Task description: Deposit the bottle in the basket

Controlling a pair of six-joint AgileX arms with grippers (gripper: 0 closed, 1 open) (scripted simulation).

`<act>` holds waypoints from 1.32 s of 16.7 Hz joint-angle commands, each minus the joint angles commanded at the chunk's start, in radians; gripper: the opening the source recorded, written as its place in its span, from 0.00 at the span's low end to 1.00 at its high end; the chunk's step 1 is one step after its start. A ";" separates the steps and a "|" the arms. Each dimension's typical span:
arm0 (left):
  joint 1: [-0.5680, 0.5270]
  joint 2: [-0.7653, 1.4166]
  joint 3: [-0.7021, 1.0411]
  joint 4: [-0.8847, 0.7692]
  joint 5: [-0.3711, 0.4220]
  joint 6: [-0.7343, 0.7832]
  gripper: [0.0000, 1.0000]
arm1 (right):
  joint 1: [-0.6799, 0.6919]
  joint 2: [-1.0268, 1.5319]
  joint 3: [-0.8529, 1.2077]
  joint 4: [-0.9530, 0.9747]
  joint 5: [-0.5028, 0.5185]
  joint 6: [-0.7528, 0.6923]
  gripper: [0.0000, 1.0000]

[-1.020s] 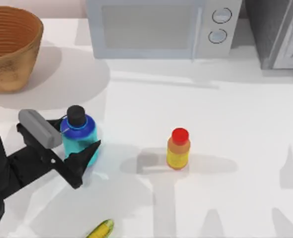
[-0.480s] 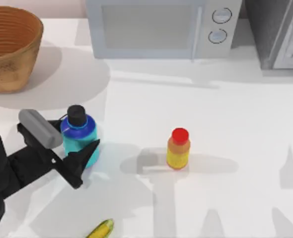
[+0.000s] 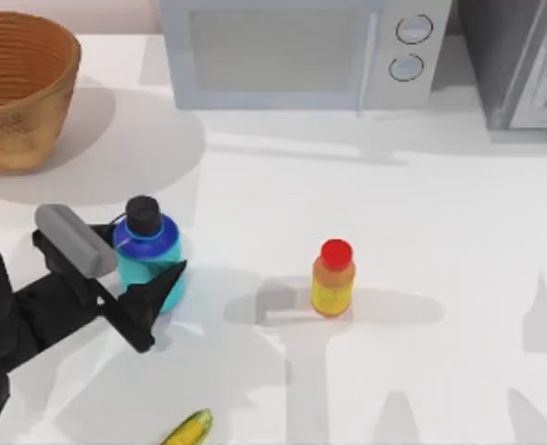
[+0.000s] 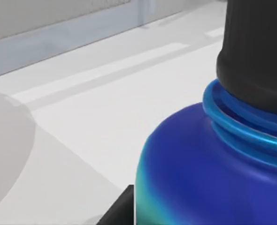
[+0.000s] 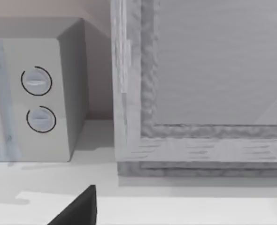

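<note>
**Two gripper fingers around a cyan bottle, basket far off at back left**

Top view, looking down on a white desk. Left gripper sits at the desk's front left, w/ its dark arm reaching in from the left edge. Its fingers stand apart, one on each side of the bottle: a grey-tipped finger on the bottle's left side, a black pointed finger at its front right. Can't tell whether they press the bottle or just flank it.

Bottle stands upright on the desk, cyan body, dark blue shoulder, black cap on top. Left wrist view is very close up: blue shoulder of the bottle, ribbed neck, black cap above it, and a dark fingertip at the lower edge.

Basket, round woven wicker, tan-brown w/ ribbed inside, sits at the back left corner, well apart from the bottle, partly cut off by the frame edge.

Other things: small yellow-orange bottle w/ red cap, upright near desk centre, well to the right of the cyan one. Yellow corn-like item at the front edge. Grey microwave w/ two round dials along the back, and a grey cabinet at back right.

Right wrist view shows the microwave's dials, the cabinet beside it, and a dark fingertip low in frame; can't tell the right gripper's state
</note>
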 joint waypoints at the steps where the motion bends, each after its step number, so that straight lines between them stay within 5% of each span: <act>1: 0.000 0.000 0.001 -0.001 0.001 0.000 0.00 | 0.000 0.000 0.000 0.000 0.000 0.000 1.00; 5: -0.011 -0.022 0.105 -0.107 0.100 0.025 0.00 | 0.000 0.000 0.000 0.000 0.000 0.000 1.00; 11: 0.037 -0.064 0.532 -0.579 0.410 0.103 0.00 | 0.000 0.000 0.000 0.000 0.000 0.000 1.00; 16: 0.218 -0.084 0.958 -1.120 0.606 0.179 0.00 | 0.000 0.000 0.000 0.000 0.000 0.000 1.00; 22: 0.515 -0.083 1.290 -1.558 0.657 0.252 0.00 | 0.000 0.000 0.000 0.000 0.000 0.000 1.00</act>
